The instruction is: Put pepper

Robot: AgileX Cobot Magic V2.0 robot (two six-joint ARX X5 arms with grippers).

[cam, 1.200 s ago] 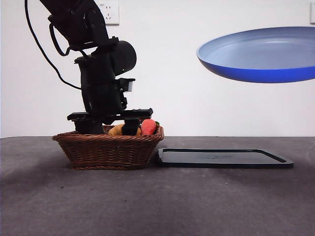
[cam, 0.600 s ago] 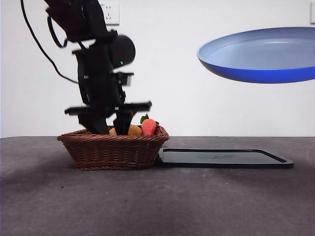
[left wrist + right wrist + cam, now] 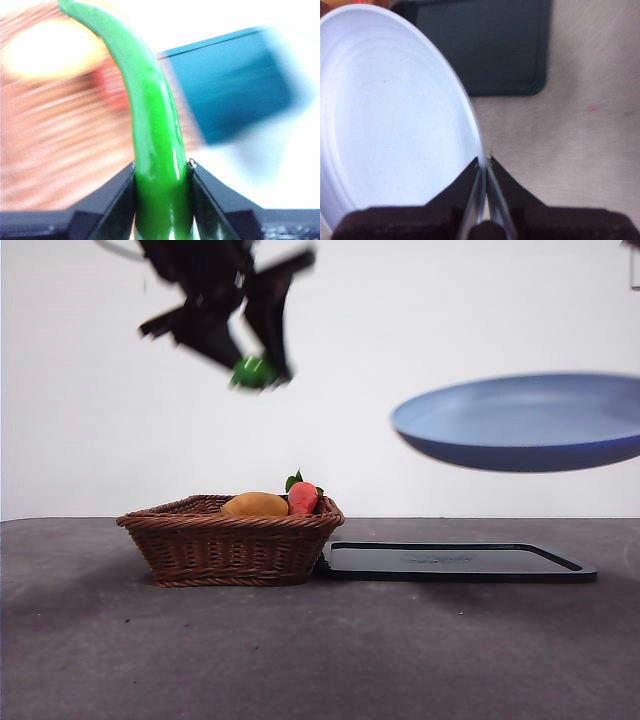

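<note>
My left gripper (image 3: 255,368) is shut on the long glossy green pepper (image 3: 152,130) and holds it high in the air above the wicker basket (image 3: 228,540); in the front view only the pepper's green end (image 3: 253,372) shows between the jaws. My right gripper (image 3: 484,161) is shut on the rim of a blue plate (image 3: 390,115), held in the air above the black tray (image 3: 455,562). The plate (image 3: 525,422) hangs level at the right in the front view.
The basket holds a yellow-orange fruit (image 3: 254,505) and a red-orange vegetable with green leaves (image 3: 302,497). The black tray lies flat right of the basket, touching it. Dark table (image 3: 320,650) in front; white wall behind.
My left gripper has risen out of the basket with the pepper in its jaws, now high above it. The blue plate has come lower.
</note>
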